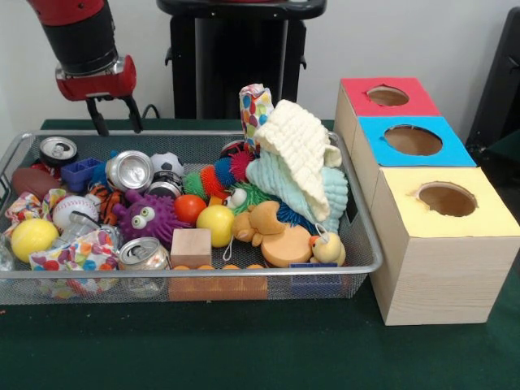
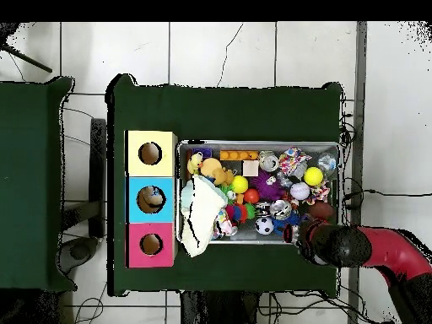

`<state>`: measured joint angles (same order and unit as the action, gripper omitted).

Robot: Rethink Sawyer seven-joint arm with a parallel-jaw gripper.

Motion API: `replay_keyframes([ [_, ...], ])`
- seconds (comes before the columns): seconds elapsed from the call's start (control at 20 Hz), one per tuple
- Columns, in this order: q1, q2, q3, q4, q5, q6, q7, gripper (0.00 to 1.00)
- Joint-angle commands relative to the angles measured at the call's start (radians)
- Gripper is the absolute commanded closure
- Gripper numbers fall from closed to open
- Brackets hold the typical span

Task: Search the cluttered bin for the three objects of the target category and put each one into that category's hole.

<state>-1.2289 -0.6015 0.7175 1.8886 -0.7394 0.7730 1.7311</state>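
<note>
wooden block fronts mesh bin; hand spread above far corner.

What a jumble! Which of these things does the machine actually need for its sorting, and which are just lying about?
Part of the job:
- gripper, open, above the bin's corner
- wire bin of mixed toys, cans and cloths
- red box, blue box and yellow box, each with a hole

Just lying about:
- green table cover
- cables on the floor
</note>
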Motion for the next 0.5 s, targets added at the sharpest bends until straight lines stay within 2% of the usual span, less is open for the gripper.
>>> replay_keyframes([
  [0.05, -0.070, -0.021, 0.026, 0.124, -0.103, -0.116, -0.207, 0.00],
  [0.25, -0.116, -0.046, 0.013, 0.174, -0.119, -0.150, -0.168, 0.00],
  [0.5, -0.145, -0.024, -0.011, 0.174, -0.141, -0.156, -0.153, 0.00],
])
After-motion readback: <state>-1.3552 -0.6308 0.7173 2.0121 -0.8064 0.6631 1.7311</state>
